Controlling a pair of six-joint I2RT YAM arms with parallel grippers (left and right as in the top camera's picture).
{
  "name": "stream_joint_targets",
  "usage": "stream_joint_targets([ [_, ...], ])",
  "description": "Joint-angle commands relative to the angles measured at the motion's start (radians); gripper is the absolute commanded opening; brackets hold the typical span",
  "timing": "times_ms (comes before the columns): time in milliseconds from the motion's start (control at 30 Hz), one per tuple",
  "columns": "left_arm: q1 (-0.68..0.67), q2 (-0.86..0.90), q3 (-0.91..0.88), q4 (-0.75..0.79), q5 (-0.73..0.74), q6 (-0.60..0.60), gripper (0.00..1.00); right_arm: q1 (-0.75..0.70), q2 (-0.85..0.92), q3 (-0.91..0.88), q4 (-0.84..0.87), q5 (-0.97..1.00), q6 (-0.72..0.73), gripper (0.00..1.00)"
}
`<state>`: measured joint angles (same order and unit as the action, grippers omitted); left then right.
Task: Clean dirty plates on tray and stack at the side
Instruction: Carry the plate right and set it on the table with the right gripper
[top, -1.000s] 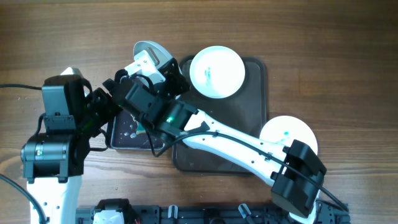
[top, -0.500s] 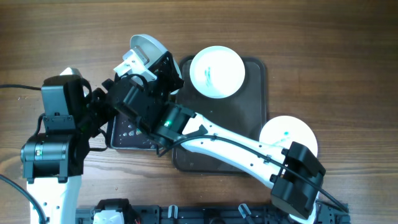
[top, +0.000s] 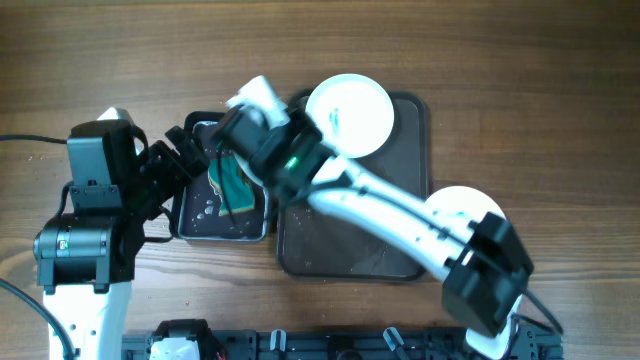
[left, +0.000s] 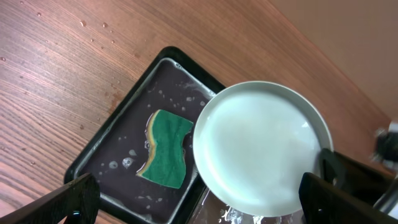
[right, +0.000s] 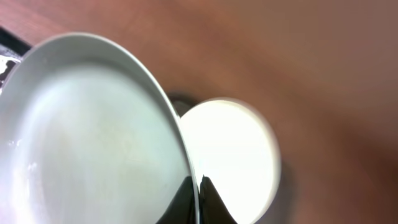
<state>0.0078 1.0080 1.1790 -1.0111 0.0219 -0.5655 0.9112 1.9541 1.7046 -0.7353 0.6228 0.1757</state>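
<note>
Right gripper (right: 198, 196) pinches the rim of a clean-looking plate (left: 261, 149) above the sponge (left: 166, 149), upper centre (left gripper (left: 205, 199) gapes, empty); the off-tray plate (top: 460, 200) lies lower right, beyond the brown tray (top: 410, 150), nearer the right arm.

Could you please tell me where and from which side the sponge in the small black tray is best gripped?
Probably from straight above, pinching across the two long wavy sides of the sponge at mid-length. It lies flat, green face up, in the black tray, whose raised rim blocks a sideways approach.
</note>
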Motion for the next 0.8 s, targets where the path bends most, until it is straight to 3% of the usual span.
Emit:
stream_joint_targets([
  [0,0.001,0.002,0.018,0.003,0.011,0.005,1.0,-0.181,-0.13,0.017,-0.008,-0.568,0.198,0.04],
  [133,0.001,0.002,0.018,0.003,0.011,0.005,1.0,-0.401,-0.24,0.017,-0.034,-0.843,0.236,0.04],
  [233,0.001,0.002,0.018,0.003,0.011,0.005,1.0,-0.579,-0.299,0.017,-0.1,-0.923,0.28,0.04],
  [533,0.001,0.002,0.018,0.003,0.011,0.005,1.0,-1.104,-0.29,-0.056,-0.325,-0.911,0.25,0.04],
  [767,0.001,0.002,0.018,0.003,0.011,0.005,1.0,-1.328,-0.26,-0.343,-0.193,-0.883,0.246,0.05],
])
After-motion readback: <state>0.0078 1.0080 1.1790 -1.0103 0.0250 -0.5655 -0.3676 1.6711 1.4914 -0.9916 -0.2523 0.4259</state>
